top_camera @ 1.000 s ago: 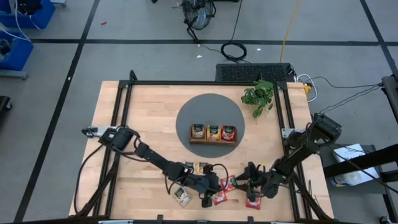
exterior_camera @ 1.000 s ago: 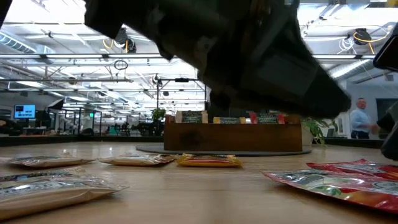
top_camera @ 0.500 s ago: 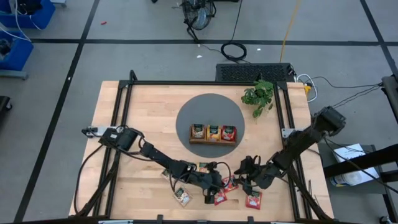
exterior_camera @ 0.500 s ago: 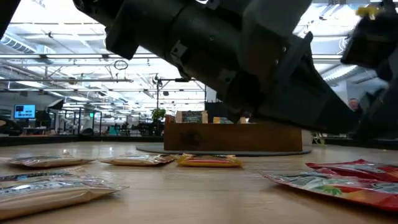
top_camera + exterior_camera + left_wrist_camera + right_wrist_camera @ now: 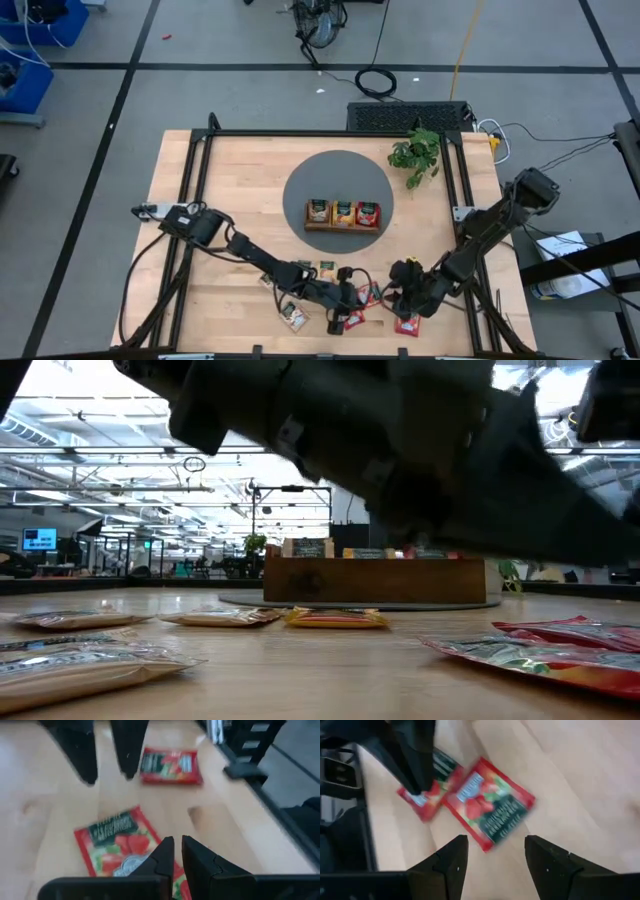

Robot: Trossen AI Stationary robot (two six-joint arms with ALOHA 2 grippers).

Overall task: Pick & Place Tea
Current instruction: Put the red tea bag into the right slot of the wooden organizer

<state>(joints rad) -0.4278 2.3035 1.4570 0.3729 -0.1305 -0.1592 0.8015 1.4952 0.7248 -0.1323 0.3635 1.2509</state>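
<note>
The left gripper (image 5: 177,851) is hanging over pale wooden tabletop (image 5: 40,800), its 2 dark fingers (image 5: 162,857) nearly closed with only a thin gap showing. Its tips are sitting just above a flat red sachet with a dark green band (image 5: 117,842); whether they are touching it is hard to tell. A second red sachet (image 5: 170,766) is lying well apart, beside 2 dark fingers of the other arm (image 5: 107,747). A black table frame (image 5: 250,755) is running along the edge.

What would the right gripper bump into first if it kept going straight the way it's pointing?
Most likely the red tea sachet lying flat on the table just ahead of the open right gripper. The left gripper stands beyond it, over a second red sachet; how far apart they are is hard to judge.
</note>
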